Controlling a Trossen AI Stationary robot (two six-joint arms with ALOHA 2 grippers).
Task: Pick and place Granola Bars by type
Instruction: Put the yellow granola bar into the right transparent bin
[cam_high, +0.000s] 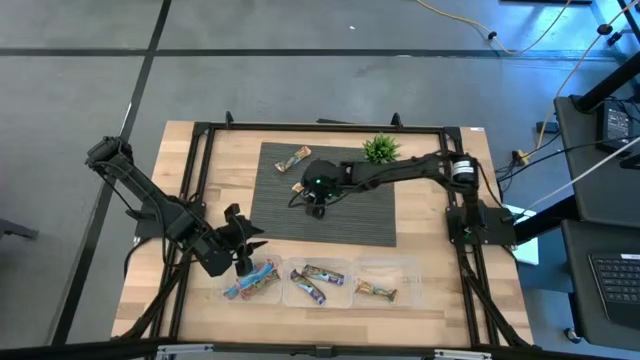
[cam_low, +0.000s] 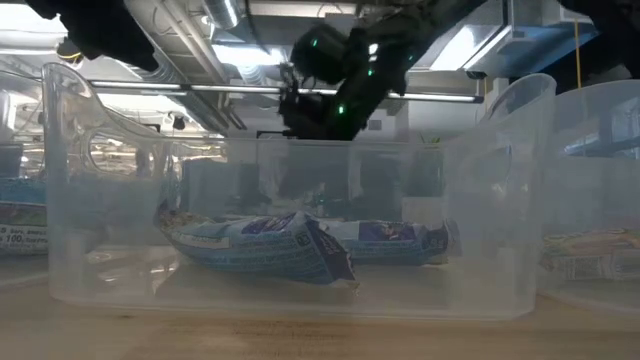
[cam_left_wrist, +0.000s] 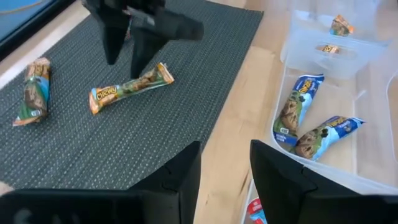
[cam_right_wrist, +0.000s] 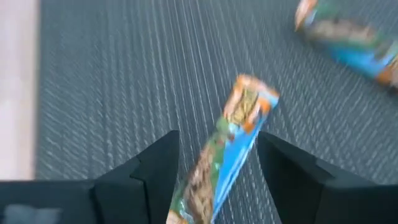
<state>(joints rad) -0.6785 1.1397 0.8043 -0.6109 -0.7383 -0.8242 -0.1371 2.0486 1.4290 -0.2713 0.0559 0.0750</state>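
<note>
Two tan granola bars (cam_left_wrist: 130, 88) (cam_left_wrist: 33, 91) on dark mat (cam_left_wrist: 124, 143); right gripper (cam_left_wrist: 124, 59) straddling one. Two blue-wrapped bars (cam_left_wrist: 292, 111) in clear bin (cam_left_wrist: 323, 168). Left gripper (cam_left_wrist: 225, 165) open.

The right pincer (cam_high: 316, 206) straddles a bar (cam_right_wrist: 225, 146) on open mat (cam_high: 370, 220); the plant (cam_high: 381, 149) stands near its arm.

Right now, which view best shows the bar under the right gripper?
The left wrist view: the bar lies whole on the mat. The right wrist view crops it between open fingers; the high view hides most under the right gripper; the low view misses it.

Grey floor (cam_high: 300, 85) with dark seams; ceiling pipes (cam_low: 190, 30) overhead.
</note>
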